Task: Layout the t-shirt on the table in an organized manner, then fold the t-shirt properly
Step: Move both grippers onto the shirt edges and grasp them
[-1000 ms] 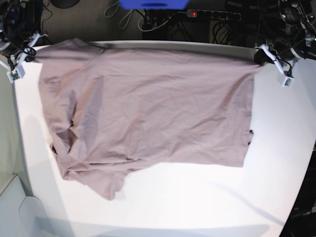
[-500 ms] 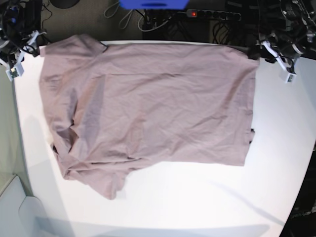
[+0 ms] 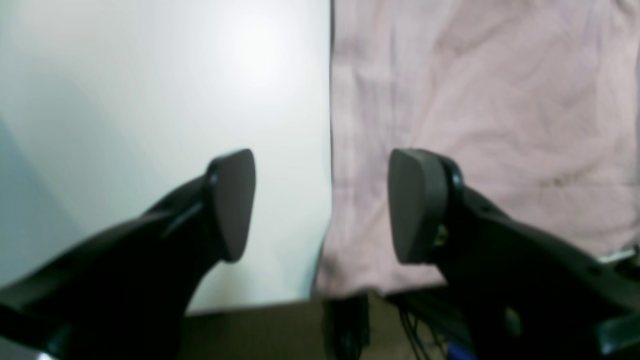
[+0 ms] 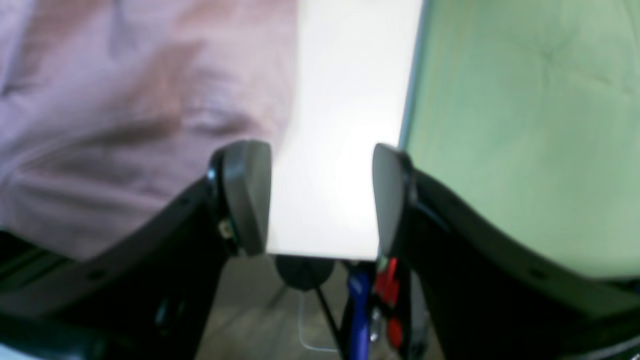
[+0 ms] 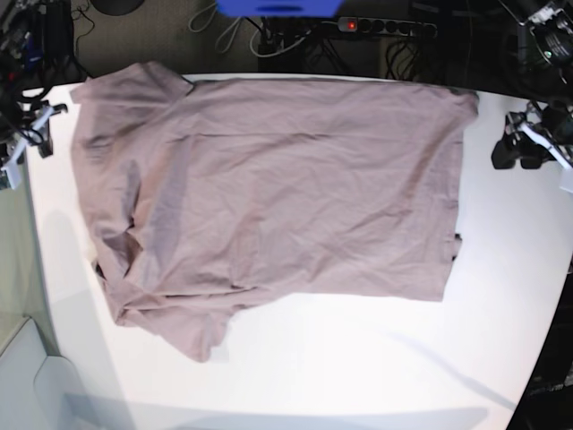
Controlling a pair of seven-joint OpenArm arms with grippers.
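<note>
The mauve-brown t-shirt lies spread across the white table, its far edge along the table's back edge. Its left part is bunched, with a fold and a sleeve near the front left. My left gripper hovers off the shirt's far right corner. In its wrist view it is open over the shirt's straight edge and the bare table. My right gripper is beside the shirt's far left corner. It is open and empty above the table strip, with the t-shirt to its left.
A power strip with a red light, cables and a blue object lie on the floor behind the table. A green surface borders the table's left side. A pale grey object sits at the front left corner.
Both grippers have let go of the shirt's far corners and opened. Each has drawn outward and nearer along the table's sides. The released corners now lie flat.
</note>
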